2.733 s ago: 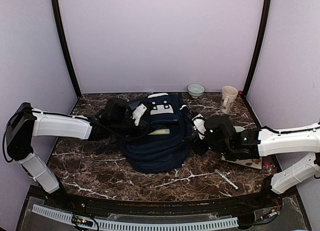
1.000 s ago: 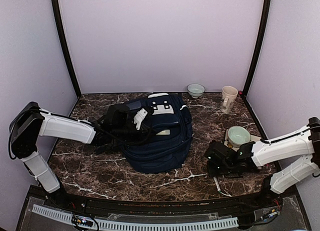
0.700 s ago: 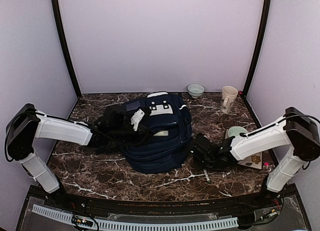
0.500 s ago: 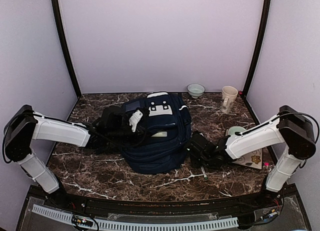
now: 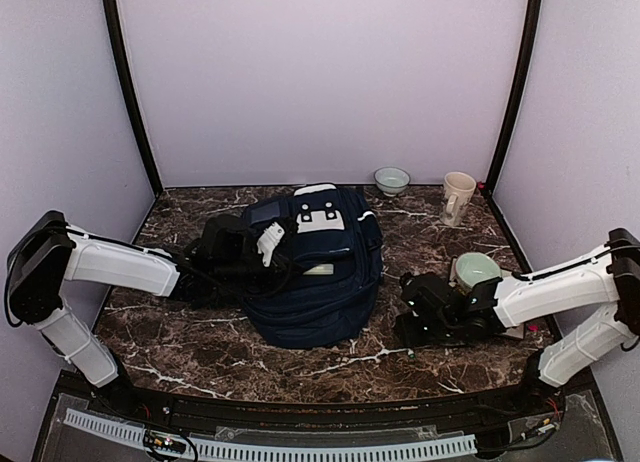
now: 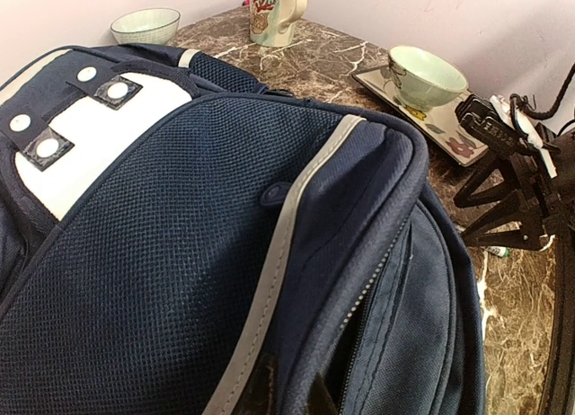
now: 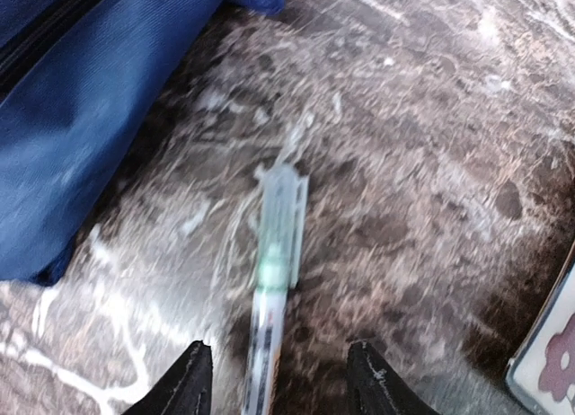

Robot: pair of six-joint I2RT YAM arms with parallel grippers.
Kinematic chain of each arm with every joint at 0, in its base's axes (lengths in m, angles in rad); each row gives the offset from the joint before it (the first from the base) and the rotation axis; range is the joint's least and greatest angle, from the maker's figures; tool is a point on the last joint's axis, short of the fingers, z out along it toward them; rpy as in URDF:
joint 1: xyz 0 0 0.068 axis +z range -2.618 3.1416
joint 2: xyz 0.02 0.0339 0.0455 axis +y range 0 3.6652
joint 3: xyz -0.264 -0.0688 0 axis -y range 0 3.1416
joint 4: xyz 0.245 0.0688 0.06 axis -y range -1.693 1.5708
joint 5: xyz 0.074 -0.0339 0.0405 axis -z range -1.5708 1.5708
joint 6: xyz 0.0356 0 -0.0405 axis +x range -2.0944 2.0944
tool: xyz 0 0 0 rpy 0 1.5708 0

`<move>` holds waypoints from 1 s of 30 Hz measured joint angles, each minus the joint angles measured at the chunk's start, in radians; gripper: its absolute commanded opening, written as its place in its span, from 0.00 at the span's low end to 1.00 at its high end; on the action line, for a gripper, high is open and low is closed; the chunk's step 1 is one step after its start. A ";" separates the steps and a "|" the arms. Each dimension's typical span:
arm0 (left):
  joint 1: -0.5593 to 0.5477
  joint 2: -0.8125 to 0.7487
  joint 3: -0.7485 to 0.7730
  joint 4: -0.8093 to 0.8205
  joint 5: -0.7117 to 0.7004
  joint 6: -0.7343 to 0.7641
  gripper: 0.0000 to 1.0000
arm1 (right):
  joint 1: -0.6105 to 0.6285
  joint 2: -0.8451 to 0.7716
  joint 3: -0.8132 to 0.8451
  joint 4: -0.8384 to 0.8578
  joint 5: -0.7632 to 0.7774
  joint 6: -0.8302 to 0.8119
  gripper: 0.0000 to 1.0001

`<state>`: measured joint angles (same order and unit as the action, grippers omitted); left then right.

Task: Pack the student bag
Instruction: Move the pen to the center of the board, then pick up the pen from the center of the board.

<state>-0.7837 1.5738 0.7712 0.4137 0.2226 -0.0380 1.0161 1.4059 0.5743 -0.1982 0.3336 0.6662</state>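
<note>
Right hand [image 7: 278,384] is half open, gripping nothing, straddling the pen [image 7: 272,271] lengthwise. Student bag [image 5: 315,272] sits mid-counter just beyond the pen tip, with the left hand [image 6: 289,395] pinched on its pocket.

Both arms were of one build. The left arm [image 5: 120,264], left of the student bag [image 5: 320,282], had smooth, rounded white shell links joined by bulky black joint housings. Its wrist block was black, with a small white bracket [image 5: 268,244] at the bag's left edge. Thin black cables [image 5: 262,278] looped loose there. The right arm [image 5: 560,287], right of the bag, showed the same white links and a black wrist block. The right gripper [image 7: 278,388] had two matte black fingers [image 7: 193,384] with rounded tips. Seen from across the bag, its frame was open black strutwork with black wires and a white tag [image 6: 517,128].
</note>
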 measured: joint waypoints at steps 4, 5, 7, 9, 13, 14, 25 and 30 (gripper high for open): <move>0.000 0.000 0.000 0.000 0.000 0.000 0.00 | 0.001 -0.052 -0.021 -0.041 -0.072 0.000 0.48; 0.000 0.000 0.000 0.000 0.000 0.000 0.00 | 0.002 -0.061 -0.022 -0.042 -0.074 0.000 0.48; 0.000 0.000 0.000 0.000 0.000 0.000 0.00 | 0.006 -0.072 -0.034 -0.047 -0.102 0.001 0.48; 0.000 0.000 0.000 0.000 0.000 0.000 0.00 | 0.014 -0.072 -0.043 -0.056 -0.127 0.001 0.47; 0.000 0.000 0.000 0.000 0.000 0.000 0.00 | 0.024 -0.069 -0.046 -0.055 -0.139 0.000 0.43; 0.000 0.000 0.000 0.000 0.001 0.000 0.00 | 0.025 -0.068 -0.046 -0.055 -0.138 0.000 0.41; 0.000 0.000 0.000 0.000 0.000 0.000 0.00 | 0.042 -0.035 -0.032 -0.047 -0.096 0.005 0.26; 0.000 0.000 0.000 -0.001 0.000 0.000 0.00 | 0.048 0.015 -0.005 -0.029 -0.047 0.003 0.12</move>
<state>-0.7837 1.5738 0.7712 0.4129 0.2226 -0.0380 1.0645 1.4212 0.5690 -0.2268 0.2871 0.6689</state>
